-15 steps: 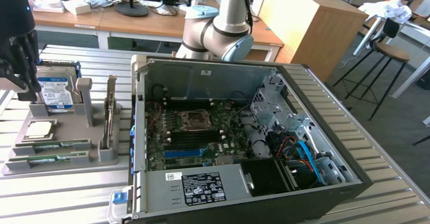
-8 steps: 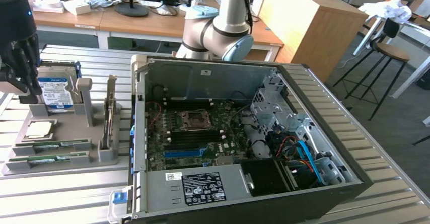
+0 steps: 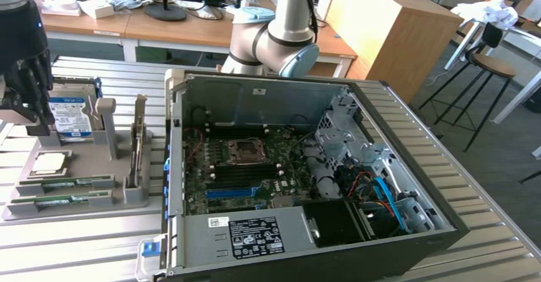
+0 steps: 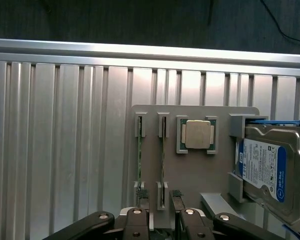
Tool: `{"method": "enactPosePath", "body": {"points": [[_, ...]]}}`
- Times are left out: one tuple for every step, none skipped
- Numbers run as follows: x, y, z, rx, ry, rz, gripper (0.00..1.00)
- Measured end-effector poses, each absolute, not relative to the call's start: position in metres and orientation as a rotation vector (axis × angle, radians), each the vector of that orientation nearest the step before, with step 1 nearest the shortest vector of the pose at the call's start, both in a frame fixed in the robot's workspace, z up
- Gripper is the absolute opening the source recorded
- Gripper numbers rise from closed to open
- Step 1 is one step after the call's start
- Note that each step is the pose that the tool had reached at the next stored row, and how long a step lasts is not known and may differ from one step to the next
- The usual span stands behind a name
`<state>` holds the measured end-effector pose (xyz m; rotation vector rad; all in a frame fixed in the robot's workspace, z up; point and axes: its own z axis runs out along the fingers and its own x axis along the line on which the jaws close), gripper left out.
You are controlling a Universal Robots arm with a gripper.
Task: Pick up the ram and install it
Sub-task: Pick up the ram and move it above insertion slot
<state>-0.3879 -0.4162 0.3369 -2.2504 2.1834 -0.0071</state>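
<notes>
While the pincer (image 4: 159,196) hangs partly open with nothing held, the ram (image 4: 162,160) sits on edge straight below the gap between its fingers, slotted in a grey holder (image 4: 190,170) on the ribbed desk (image 4: 65,150). 1 more stick (image 4: 139,160) stands just beside it, with a processor (image 4: 197,134) and a hard drive (image 4: 262,170) further off to the other side.

The exterior view looks down at a slant from high beside the bench (image 3: 76,250). It stands far enough back to take in the open computer case (image 3: 253,95) at centre and the grey tray (image 3: 127,203) at the exterior view's left. The wrist view faces straight down, close above that tray (image 4: 190,170), with its pincer (image 4: 158,200) at the frame's edge. Both views share the tray, its hard drive (image 3: 70,118) (image 4: 262,170) and processor (image 3: 49,163) (image 4: 197,134).
</notes>
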Motion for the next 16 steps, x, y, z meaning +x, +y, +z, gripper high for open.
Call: {"method": "enactPosePath", "body": {"points": [[-0.388,-0.416,0.336,-2.25,2.183,-0.007,0.3],[-0.388,-0.416,0.335,-2.25,2.183,-0.007,0.3],[-0.388,-0.416,0.334,-2.25,2.183,-0.007,0.3],[-0.388,-0.416,0.333,-2.25,2.183,-0.007,0.3],[-0.388,-0.416,0.332,-2.25,2.183,-0.007,0.3],[-0.388,-0.416,0.331,-2.25,2.183,-0.007,0.3],[-0.388,-0.416,0.33,-2.25,2.183,-0.007,0.3],[-0.388,-0.416,0.329,-2.25,2.183,-0.007,0.3],[-0.388,-0.416,0.328,-2.25,2.183,-0.007,0.3],[-0.388,-0.416,0.327,-2.25,2.183,-0.007,0.3],[-0.388,-0.416,0.326,-2.25,2.183,-0.007,0.3],[-0.388,-0.416,0.325,-2.25,2.183,-0.007,0.3],[-0.388,-0.416,0.324,-2.25,2.183,-0.007,0.3],[-0.388,-0.416,0.323,-2.25,2.183,-0.007,0.3],[-0.388,-0.416,0.322,-2.25,2.183,-0.007,0.3],[-0.388,-0.416,0.321,-2.25,2.183,-0.007,0.3]]}}
